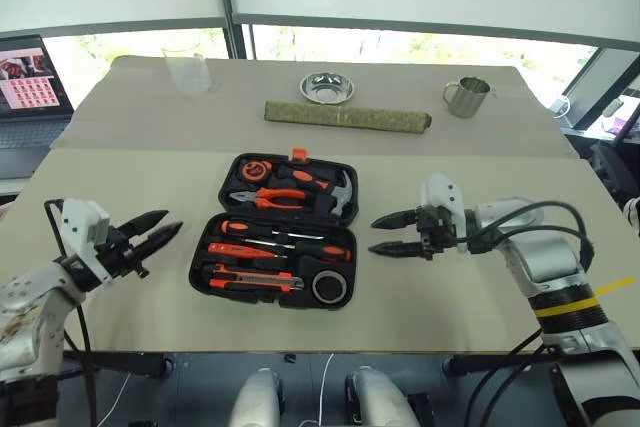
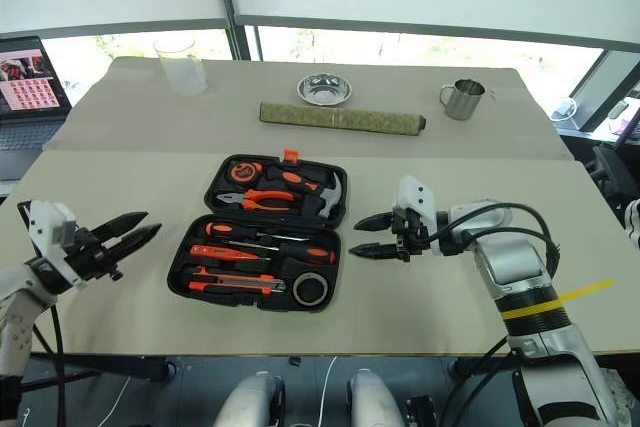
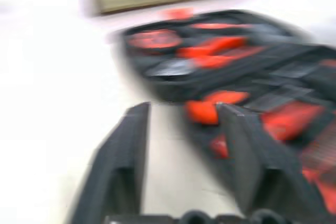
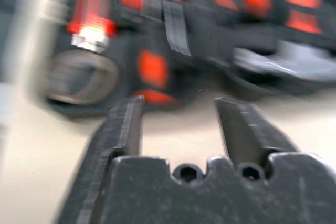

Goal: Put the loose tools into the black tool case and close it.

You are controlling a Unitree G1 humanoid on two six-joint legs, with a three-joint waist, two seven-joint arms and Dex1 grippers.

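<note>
open black tool case (image 1: 275, 232) flat mid-tabletop (image 1: 120, 287), between two empty pincers.
left pincer (image 1: 158, 230) and right pincer (image 1: 388, 233) both point at the case with fingers apart, near its sides, not touching. screwdrivers (image 1: 285, 243) and utility knife (image 1: 255, 281) lie in its near half's recesses; pliers (image 1: 268, 198) in the far half.

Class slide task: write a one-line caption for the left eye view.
Open black tool case lies filled with orange-handled tools, left end effector and right end effector open on either side.
</note>
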